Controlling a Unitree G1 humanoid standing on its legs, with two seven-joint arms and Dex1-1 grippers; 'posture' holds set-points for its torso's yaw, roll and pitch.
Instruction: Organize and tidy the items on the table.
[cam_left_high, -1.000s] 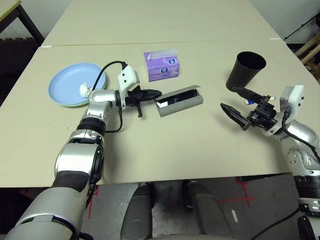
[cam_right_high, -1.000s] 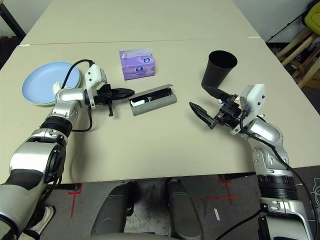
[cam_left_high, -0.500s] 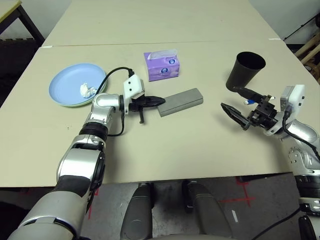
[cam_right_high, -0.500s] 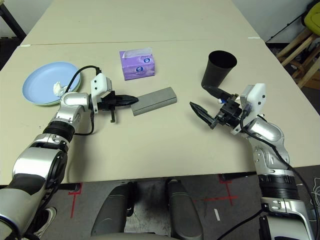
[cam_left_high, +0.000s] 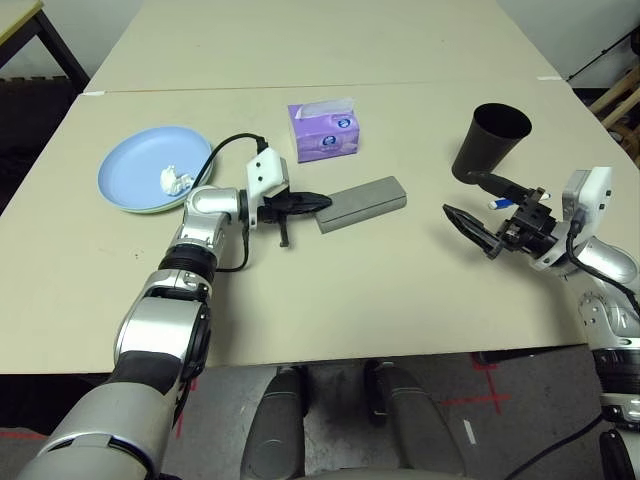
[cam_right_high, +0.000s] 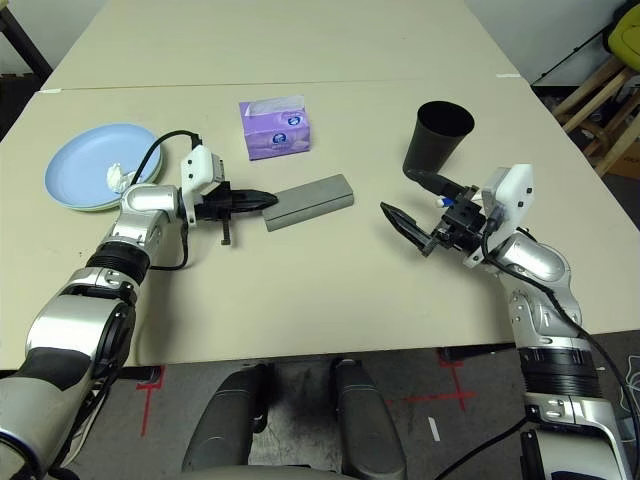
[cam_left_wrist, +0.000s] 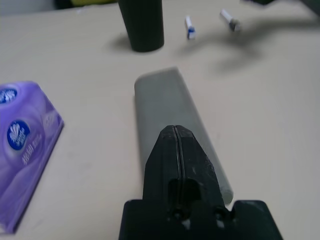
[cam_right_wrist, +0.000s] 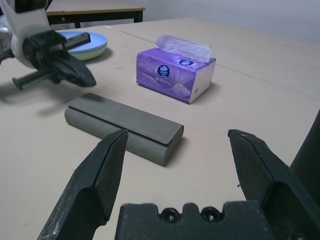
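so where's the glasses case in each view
Left eye: glasses case at centre, closed.
Right eye: centre, just past the left gripper.
Left wrist: straight ahead, under the shut fingers.
Right wrist: middle.
Shared landmark: tissue box beside it.

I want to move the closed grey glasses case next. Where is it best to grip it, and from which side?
Probably across the middle of the grey glasses case, claw descending from above, fingers on its two long sides. It lies flat, closed, long and narrow; the middle grip keeps it balanced.
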